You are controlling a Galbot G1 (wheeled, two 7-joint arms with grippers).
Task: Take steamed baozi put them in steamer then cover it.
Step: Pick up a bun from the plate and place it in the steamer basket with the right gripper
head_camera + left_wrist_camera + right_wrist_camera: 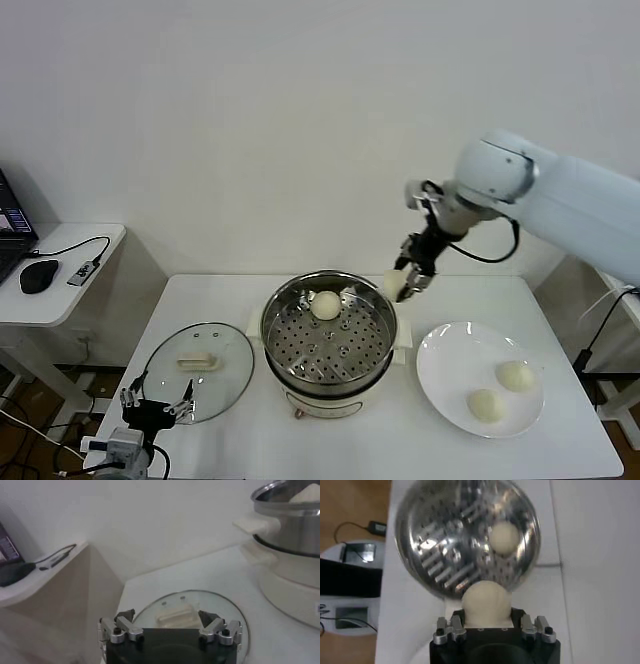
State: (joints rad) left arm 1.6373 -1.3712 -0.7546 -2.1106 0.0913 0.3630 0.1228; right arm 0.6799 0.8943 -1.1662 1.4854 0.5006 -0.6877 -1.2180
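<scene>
Left gripper (158, 409) idles at the near left edge, jaws spread wide and empty, just in front of the round clear glass lid (199, 371) lying flat on the white table (330, 440).
Right gripper (408, 284) hangs above the far right rim of the shiny stainless-steel steamer (328, 338), clamped on one smooth cream-white bun (486, 602). Another bun (325, 305) sits on the perforated tray's far side; two more (515, 376) lie on the flat white plate (450, 366) at right.

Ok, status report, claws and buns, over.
Right claw shut on a bun above steamer rim. Left claw open, idle near lid. One bun in steamer, two on plate. Nothing blocking.
</scene>
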